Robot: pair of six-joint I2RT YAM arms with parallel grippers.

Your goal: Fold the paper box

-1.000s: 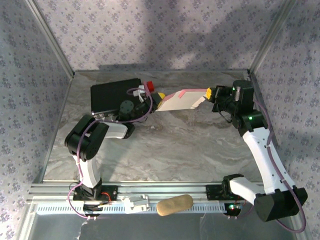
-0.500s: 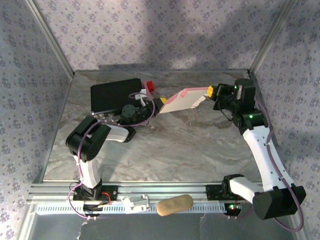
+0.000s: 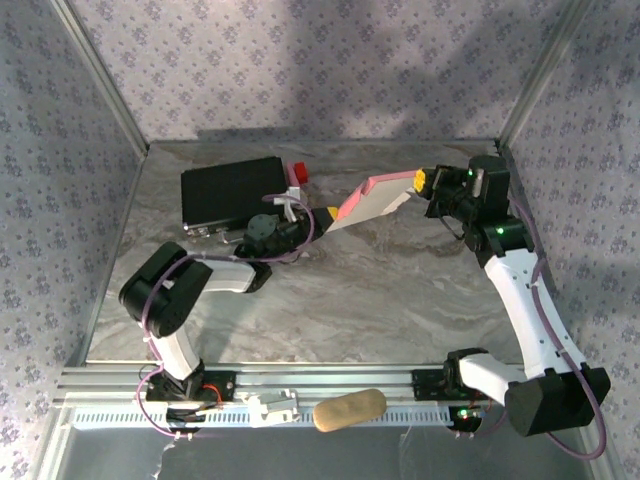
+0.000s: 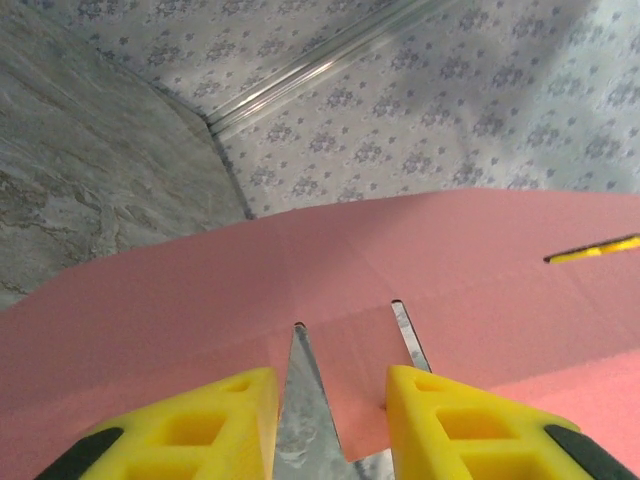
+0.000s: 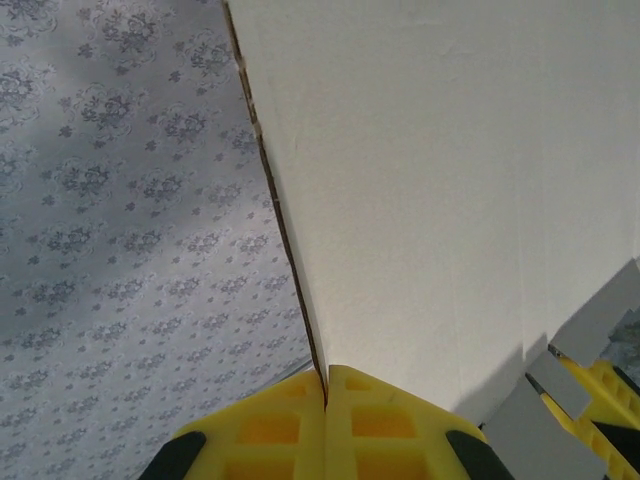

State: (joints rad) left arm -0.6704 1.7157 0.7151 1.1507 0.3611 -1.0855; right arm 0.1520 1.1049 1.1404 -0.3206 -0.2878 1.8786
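Note:
The paper box [image 3: 370, 198], a pink cardboard sheet with flaps, hangs tilted above the back of the table between both arms. My right gripper [image 3: 420, 181] is shut on its right edge. In the right wrist view the yellow jaws [image 5: 327, 372] pinch that edge, and the pale inside [image 5: 450, 180] rises above them. My left gripper [image 3: 326, 212] is at the sheet's lower left end. In the left wrist view its jaws [image 4: 330, 378] stand apart with a small pink flap [image 4: 360, 370] between them. The flap touches the right finger [image 4: 440, 410], with a gap at the left one.
A larger black box [image 3: 232, 192] lies at the back left with a red piece [image 3: 298, 170] at its right corner. Patterned walls and metal posts close in the table [image 3: 380, 290]. A tan object [image 3: 350, 409] rests on the front rail.
My left arm has shifted nearer and to the right. The sheet's left end has swung with it, and the sheet now stands more steeply on edge. The right gripper keeps its hold.

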